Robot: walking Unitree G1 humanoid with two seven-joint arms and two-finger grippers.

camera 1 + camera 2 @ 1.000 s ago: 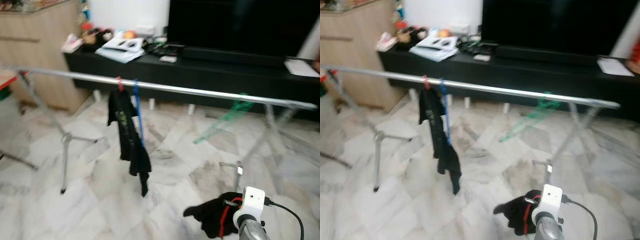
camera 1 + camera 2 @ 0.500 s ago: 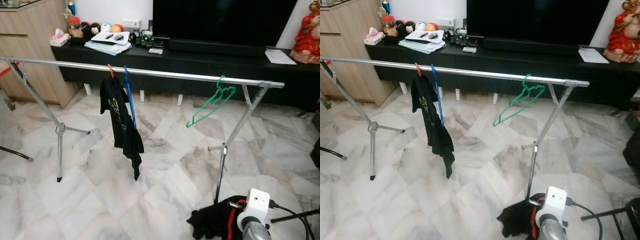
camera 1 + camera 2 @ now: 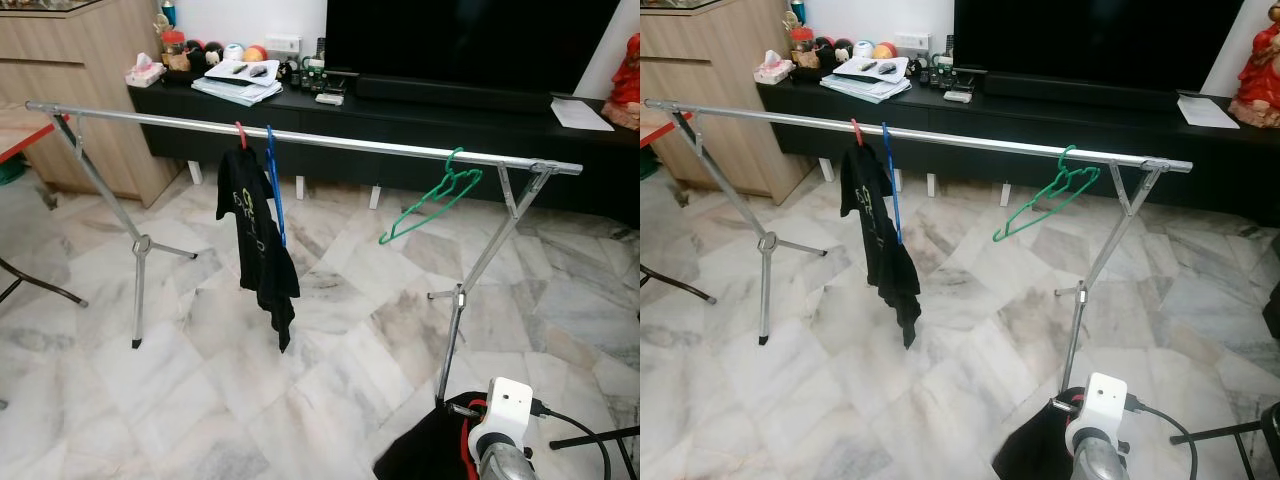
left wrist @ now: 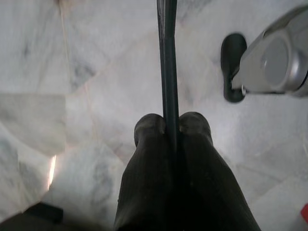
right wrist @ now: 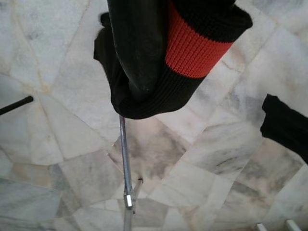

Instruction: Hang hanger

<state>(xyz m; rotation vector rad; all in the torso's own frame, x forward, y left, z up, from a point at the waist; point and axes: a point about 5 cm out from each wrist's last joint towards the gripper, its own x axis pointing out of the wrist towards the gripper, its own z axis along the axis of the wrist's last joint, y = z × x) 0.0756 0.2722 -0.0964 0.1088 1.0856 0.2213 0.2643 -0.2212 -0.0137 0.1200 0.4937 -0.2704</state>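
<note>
The right gripper (image 5: 144,72) is clamped on a black garment (image 3: 425,455) with a red band, presumably on its hanger, held in the air well above the floor by the rack's right leg (image 3: 470,290), so my read is we're at the carry-and-approach step and it still has to be lifted up so the hook goes over the rail (image 3: 300,140). There's free rail between the blue hanger (image 3: 273,185) and the green hanger (image 3: 435,200), or left of the hung black shirt (image 3: 258,240). The left gripper (image 4: 171,127) hangs over the marble floor (image 3: 200,400) with fingers pressed together, a thin dark rod running along the seam between them, and behind the rack there's a TV (image 3: 470,45) on a cluttered black console (image 3: 420,125).
</note>
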